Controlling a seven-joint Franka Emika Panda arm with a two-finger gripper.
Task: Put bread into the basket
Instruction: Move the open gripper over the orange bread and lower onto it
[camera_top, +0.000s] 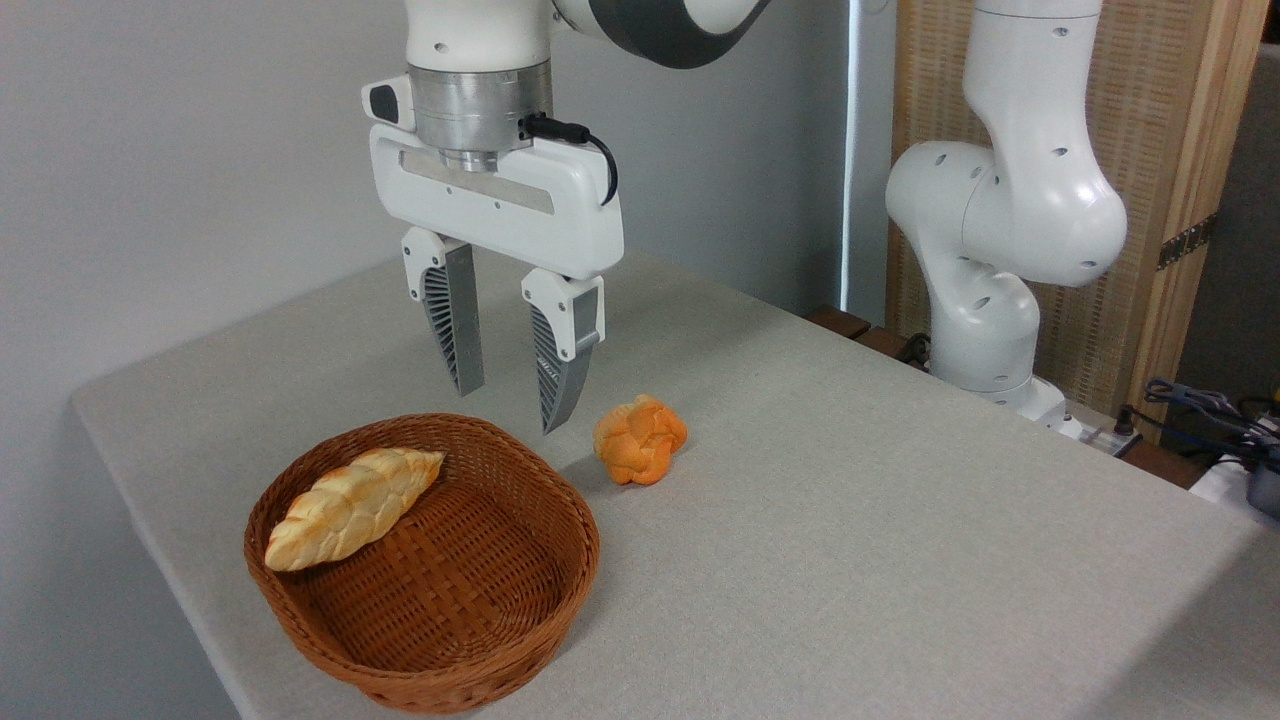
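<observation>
The bread (640, 439), a small orange knotted bun, lies on the grey table just right of the basket. The basket (500, 655) is a round reddish-brown wicker bowl near the table's front left. My gripper (510, 410) hangs open above the basket's far rim, to the left of the bun and clear of it, with nothing between its fingers (455, 330).
A longer pale golden braided loaf (350, 505) rests against the basket's left inner wall. The arm's white base (990, 300) stands at the table's far right edge, with cables (1200, 410) beyond it. The table's edge runs close to the basket's left side.
</observation>
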